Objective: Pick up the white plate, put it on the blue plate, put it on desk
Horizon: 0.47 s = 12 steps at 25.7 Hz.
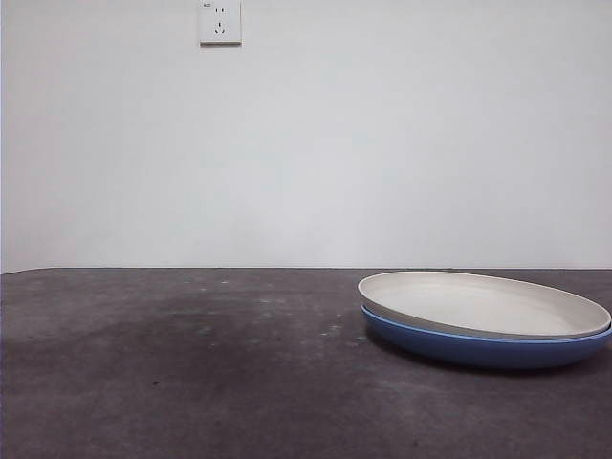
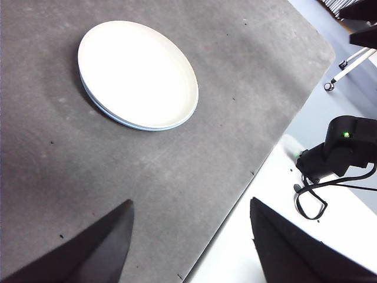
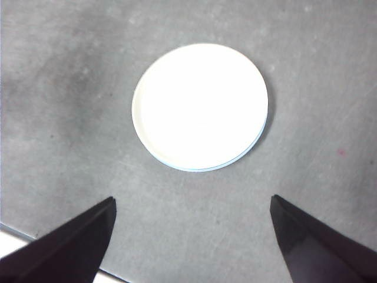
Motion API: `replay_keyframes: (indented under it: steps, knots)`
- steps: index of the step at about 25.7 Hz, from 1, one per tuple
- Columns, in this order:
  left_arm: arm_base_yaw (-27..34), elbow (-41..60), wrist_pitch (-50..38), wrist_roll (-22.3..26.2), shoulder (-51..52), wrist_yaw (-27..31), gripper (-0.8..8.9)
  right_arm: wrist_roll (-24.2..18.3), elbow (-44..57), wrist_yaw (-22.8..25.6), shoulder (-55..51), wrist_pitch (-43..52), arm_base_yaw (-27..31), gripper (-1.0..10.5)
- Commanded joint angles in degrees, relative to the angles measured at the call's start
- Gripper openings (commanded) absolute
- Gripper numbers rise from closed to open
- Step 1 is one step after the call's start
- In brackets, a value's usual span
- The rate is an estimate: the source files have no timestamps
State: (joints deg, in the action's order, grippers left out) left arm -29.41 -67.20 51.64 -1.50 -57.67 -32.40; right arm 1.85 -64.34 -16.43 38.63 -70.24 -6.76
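Cream-white matte white plate [image 1: 483,304] nested on top of glossy blue plate [image 1: 478,348], stacked at right of dark mottled table [image 1: 191,363], away from the near edge in the front view. Only a thin blue rim showing under the white one from above. Left gripper [image 2: 191,236] raised well clear of the stack, jaws partly open, grasping nothing. Right gripper [image 3: 191,236] hanging high over the plates, jaws likewise parted and empty. White wall socket [image 1: 219,22] far behind, upper left.
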Motion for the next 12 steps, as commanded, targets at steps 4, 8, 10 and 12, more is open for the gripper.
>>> replay_keyframes:
  steps: [4, 8, 10, 12]
  knots:
    - [-0.31, -0.50, -0.24, 1.09, -0.35, -0.31, 3.11, 5.18, 2.25, 0.83, 2.82, 4.24, -0.22, 4.2]
    - [-0.31, -0.50, -0.17, 1.11, -0.35, -0.31, 3.11, 6.12, 6.36, 1.55, 8.07, 10.56, -0.04, 4.2]
    - [-0.31, -0.50, -0.04, 1.11, -0.33, -0.31, 3.11, 6.71, 8.63, 1.14, 11.47, 14.12, 0.00, 4.2]
    - [-0.31, -0.50, 0.11, 1.22, -0.33, -0.28, 3.12, 6.69, 10.34, 0.83, 15.10, 17.33, 0.39, 4.2]
